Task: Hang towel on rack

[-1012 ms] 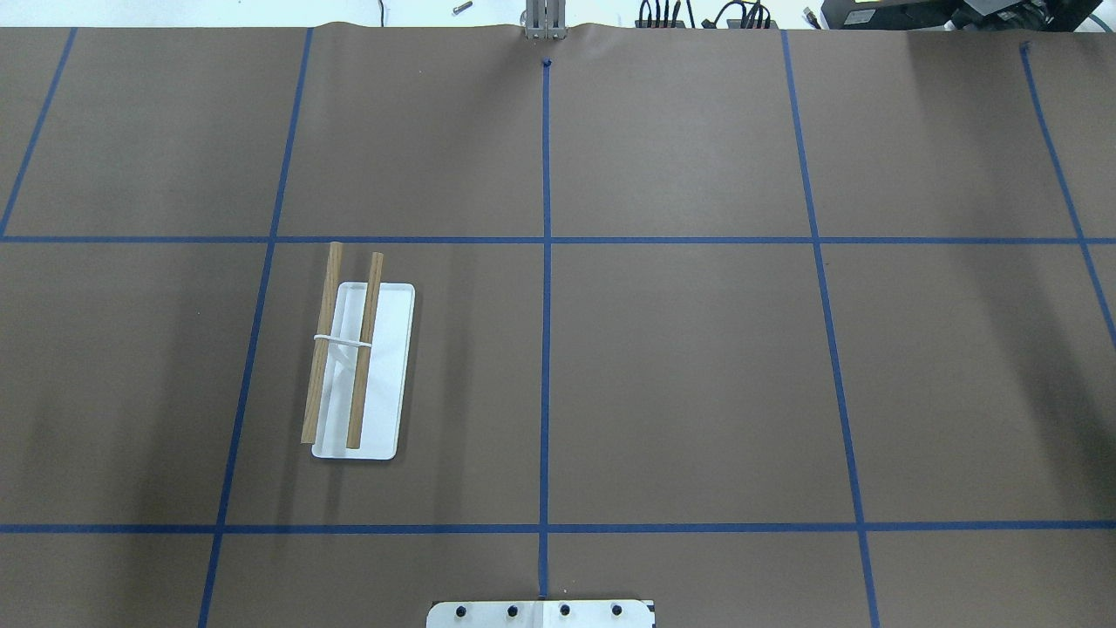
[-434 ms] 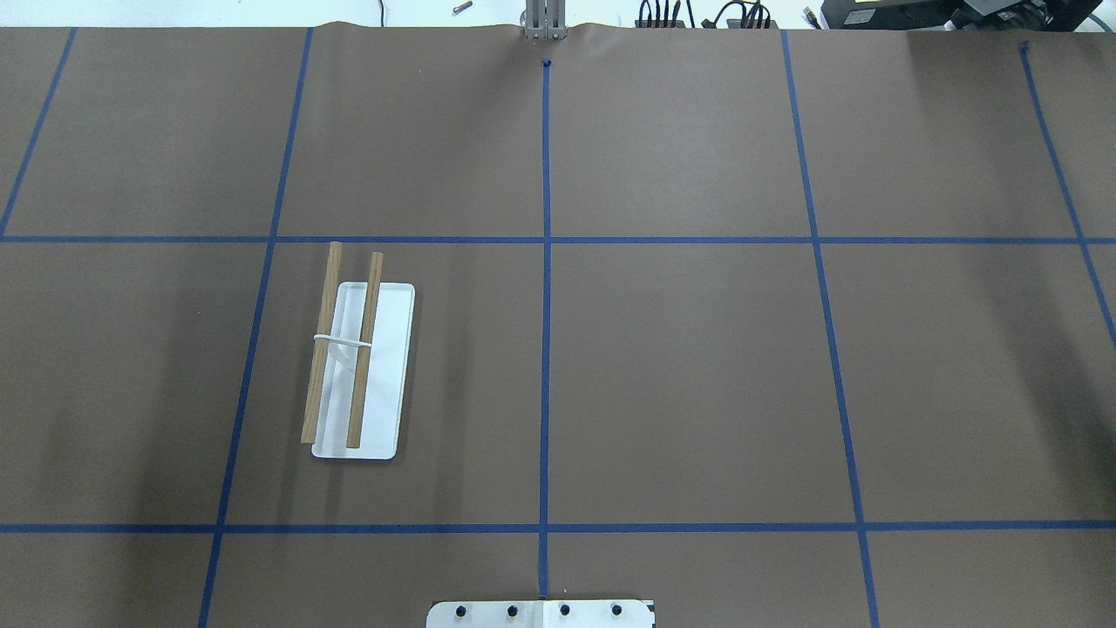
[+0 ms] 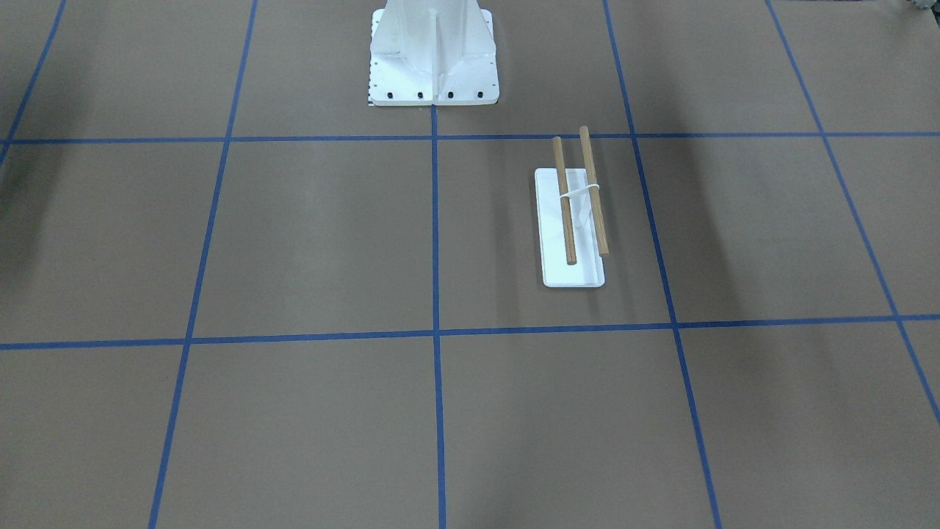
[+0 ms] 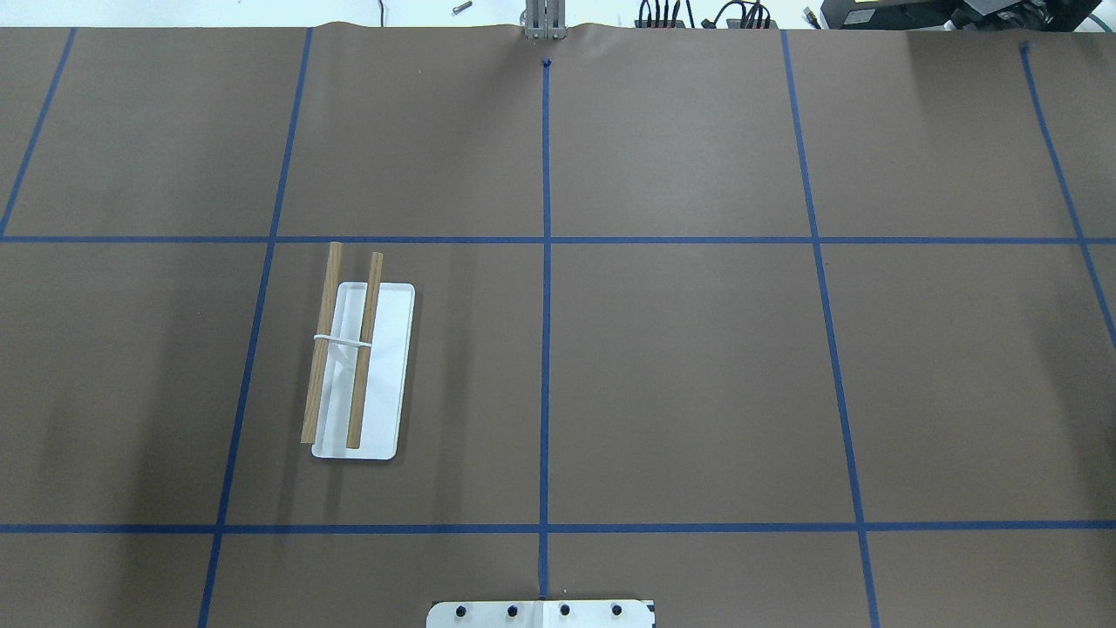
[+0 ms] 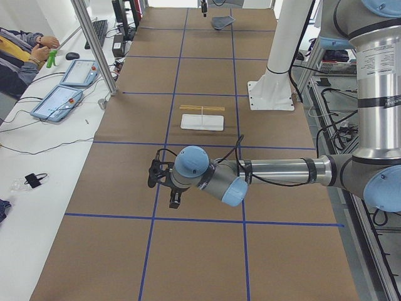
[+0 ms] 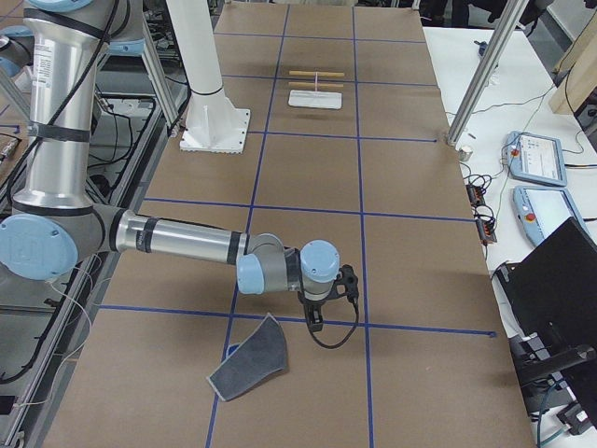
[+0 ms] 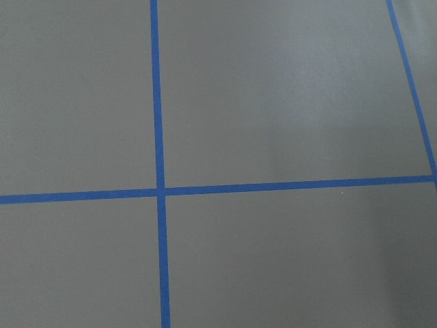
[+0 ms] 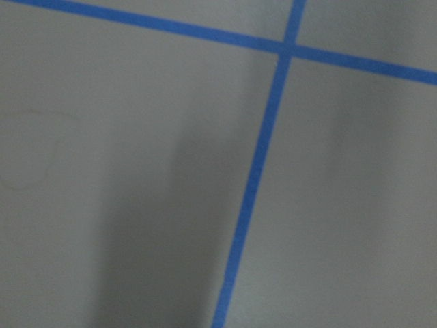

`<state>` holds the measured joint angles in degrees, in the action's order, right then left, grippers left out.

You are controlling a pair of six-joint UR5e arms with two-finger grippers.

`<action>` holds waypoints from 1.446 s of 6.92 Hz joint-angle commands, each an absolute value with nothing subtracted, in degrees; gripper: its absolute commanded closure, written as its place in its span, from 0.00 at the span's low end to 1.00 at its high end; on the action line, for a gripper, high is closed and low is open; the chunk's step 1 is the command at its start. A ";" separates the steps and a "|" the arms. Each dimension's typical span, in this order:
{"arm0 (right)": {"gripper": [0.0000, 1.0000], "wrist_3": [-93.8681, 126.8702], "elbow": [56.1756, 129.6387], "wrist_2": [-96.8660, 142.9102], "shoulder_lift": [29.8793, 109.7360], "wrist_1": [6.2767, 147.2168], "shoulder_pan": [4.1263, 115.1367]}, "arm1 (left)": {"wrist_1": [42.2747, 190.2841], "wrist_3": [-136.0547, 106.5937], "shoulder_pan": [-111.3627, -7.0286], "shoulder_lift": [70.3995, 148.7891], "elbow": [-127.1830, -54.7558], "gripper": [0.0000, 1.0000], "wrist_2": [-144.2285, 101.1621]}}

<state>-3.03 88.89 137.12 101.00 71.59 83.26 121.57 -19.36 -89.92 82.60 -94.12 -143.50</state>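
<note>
Right gripper (image 6: 316, 321) hangs near the towel (image 6: 250, 371), left gripper (image 5: 171, 199) apart; neither is clenched.

The left arm (image 5: 282, 170) has an upright upper section, a bend at a pale blue elbow joint, and a silver forearm reaching out level. Its wrist ends in a black left gripper (image 5: 173, 200) that points down at a slight tilt. Its fingers are apart. The right arm (image 6: 187, 241) takes the same pose: upright section, bent elbow, level forearm. The black right gripper (image 6: 315, 322) points down, its fingers likewise apart.
</note>
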 commanded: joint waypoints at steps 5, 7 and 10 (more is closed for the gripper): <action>0.03 -9.14 69.81 141.40 100.55 65.31 90.26 | 121.64 -19.69 -89.82 84.64 -91.84 0.02 -143.35; 0.16 -9.05 69.09 144.30 100.81 65.39 90.26 | 121.64 -19.69 -89.82 84.90 -91.85 0.02 -143.35; 1.00 -9.23 68.20 144.58 100.63 65.21 90.26 | 121.64 -19.60 -89.82 84.90 -91.85 0.02 -143.35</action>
